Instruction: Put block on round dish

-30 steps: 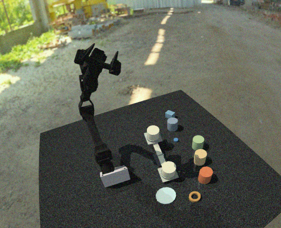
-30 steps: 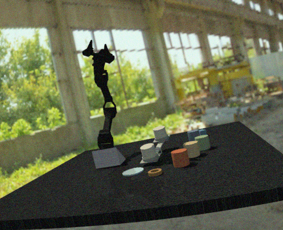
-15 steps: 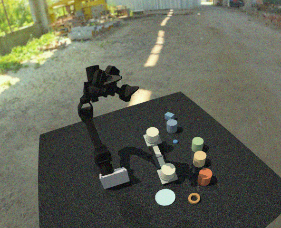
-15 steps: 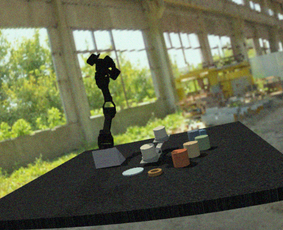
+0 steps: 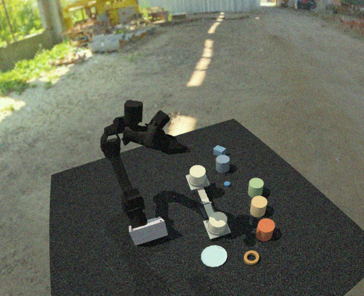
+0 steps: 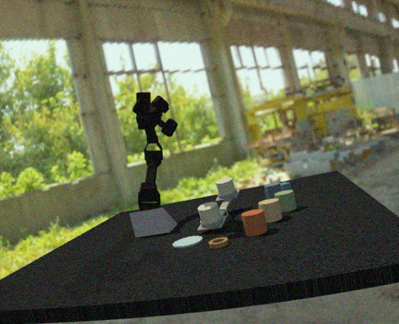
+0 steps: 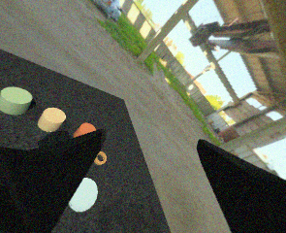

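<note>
Approach step — the end effector (image 5: 175, 147), open and empty at upper centre, must next descend onto the lower, heavier-looking cup (image 5: 217, 222).

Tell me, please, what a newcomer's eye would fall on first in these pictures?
Probably the black arm, folded high above the dark table, its gripper open and empty. Next, the tilted balance at mid-table carrying two pale cups, beside a row of green, tan and orange cylinders.
</note>
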Robot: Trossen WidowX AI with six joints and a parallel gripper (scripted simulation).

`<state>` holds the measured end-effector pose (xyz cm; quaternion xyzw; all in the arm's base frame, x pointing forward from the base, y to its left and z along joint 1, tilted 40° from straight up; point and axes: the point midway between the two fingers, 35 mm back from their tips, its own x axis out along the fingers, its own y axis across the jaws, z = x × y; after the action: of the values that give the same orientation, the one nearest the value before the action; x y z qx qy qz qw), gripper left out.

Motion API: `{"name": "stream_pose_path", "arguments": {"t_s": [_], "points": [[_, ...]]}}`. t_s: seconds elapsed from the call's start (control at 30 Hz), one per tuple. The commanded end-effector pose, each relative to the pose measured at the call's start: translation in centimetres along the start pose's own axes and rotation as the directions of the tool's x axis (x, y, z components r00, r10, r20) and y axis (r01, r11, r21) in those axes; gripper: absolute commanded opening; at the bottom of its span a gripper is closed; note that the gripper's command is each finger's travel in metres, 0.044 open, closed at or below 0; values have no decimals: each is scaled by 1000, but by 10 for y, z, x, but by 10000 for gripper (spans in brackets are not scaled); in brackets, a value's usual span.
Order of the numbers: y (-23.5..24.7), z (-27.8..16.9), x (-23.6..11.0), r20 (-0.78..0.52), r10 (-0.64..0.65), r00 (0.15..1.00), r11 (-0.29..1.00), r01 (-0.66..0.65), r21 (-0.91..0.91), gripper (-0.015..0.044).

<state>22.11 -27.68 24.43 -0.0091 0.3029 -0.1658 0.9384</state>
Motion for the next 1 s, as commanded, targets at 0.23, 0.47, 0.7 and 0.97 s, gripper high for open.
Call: {"name": "stream_pose_path", "arguments": {"t_s": [0.23, 0.47, 0.7, 0.97], "points": [[71, -45, 5, -124, 314, 941, 945, -297, 134, 440], [115, -67, -4, -163, 500, 850, 854, -453, 257, 440], [156, -81, -21, -165, 660, 733, 725, -566, 392, 440], [174, -85, -31, -155, 727, 669, 653, -605, 455, 440]]}}
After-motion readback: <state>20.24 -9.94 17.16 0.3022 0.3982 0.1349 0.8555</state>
